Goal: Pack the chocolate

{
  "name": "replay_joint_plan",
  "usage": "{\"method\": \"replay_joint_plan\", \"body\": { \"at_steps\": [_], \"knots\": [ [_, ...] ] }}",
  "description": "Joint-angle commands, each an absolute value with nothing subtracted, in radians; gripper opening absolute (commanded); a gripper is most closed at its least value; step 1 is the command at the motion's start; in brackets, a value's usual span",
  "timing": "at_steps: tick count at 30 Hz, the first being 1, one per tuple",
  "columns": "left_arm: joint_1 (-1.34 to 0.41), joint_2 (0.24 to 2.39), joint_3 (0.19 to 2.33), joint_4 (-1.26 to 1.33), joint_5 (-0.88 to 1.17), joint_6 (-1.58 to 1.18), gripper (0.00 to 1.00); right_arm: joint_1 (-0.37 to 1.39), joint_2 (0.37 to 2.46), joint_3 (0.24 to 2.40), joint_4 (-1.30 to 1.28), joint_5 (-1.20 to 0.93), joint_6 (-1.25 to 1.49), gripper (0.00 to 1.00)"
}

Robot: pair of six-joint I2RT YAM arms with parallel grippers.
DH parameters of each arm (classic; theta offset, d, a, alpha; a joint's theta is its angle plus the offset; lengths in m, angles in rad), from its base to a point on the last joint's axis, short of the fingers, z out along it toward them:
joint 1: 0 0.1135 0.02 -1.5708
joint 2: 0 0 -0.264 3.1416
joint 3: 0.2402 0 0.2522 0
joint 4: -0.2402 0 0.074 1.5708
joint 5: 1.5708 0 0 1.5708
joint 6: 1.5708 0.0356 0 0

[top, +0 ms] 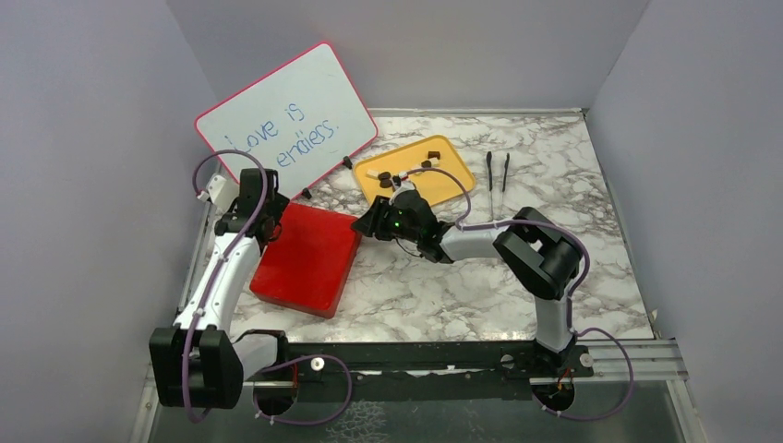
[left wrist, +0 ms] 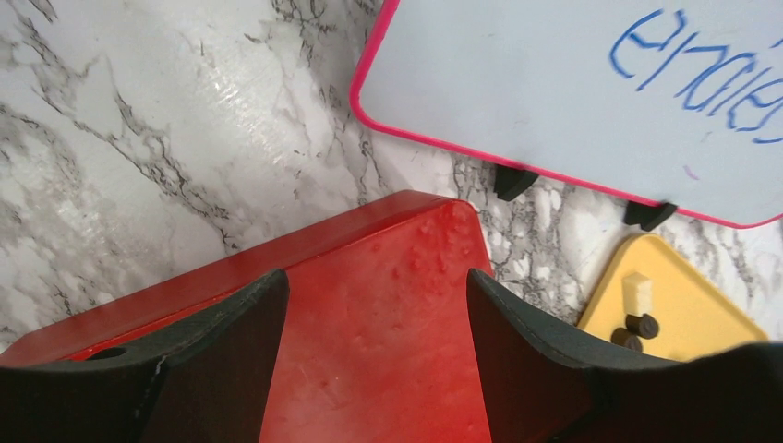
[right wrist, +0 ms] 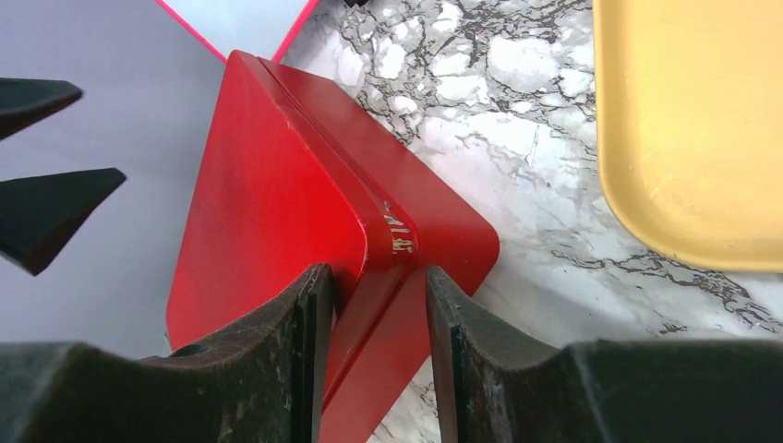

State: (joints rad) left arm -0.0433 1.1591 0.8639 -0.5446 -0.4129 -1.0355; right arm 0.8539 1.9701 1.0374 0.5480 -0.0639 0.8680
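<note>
The chocolate [top: 434, 154] lies as a few dark pieces and a few cream ones on the yellow tray [top: 454, 182]; two dark pieces [left wrist: 642, 325] also show in the left wrist view. A closed red box [top: 309, 263] sits left of the tray. My left gripper [top: 268, 217] is open and empty over the box's far left corner [left wrist: 388, 351]. My right gripper [top: 362, 224] is at the box's far right corner, its jaws part open around the lid's rim [right wrist: 392, 231].
A pink-framed whiteboard [top: 286, 120] with blue writing leans at the back left on black feet [left wrist: 513, 180]. Two black tweezers [top: 499, 171] lie right of the tray. Grey walls enclose the marble table [top: 443, 286] on three sides.
</note>
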Motion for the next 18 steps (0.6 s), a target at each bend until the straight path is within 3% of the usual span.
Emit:
{"method": "replay_joint_plan", "body": {
  "at_steps": [1, 13, 18],
  "knots": [
    [-0.047, 1.109, 0.893, -0.571, -0.412, -1.055, 0.71, 0.868, 1.974, 1.024, 0.345, -0.009, 0.803, 0.45],
    [-0.049, 1.290, 0.833, -0.434, -0.297, -1.002, 0.69, 0.867, 1.875, 1.145, 0.204, 0.026, 0.635, 0.54],
    [-0.049, 1.308, 0.809, -0.416, -0.285, -0.993, 0.69, 0.867, 1.815, 1.196, 0.090, 0.100, 0.542, 0.49]
  ]
}}
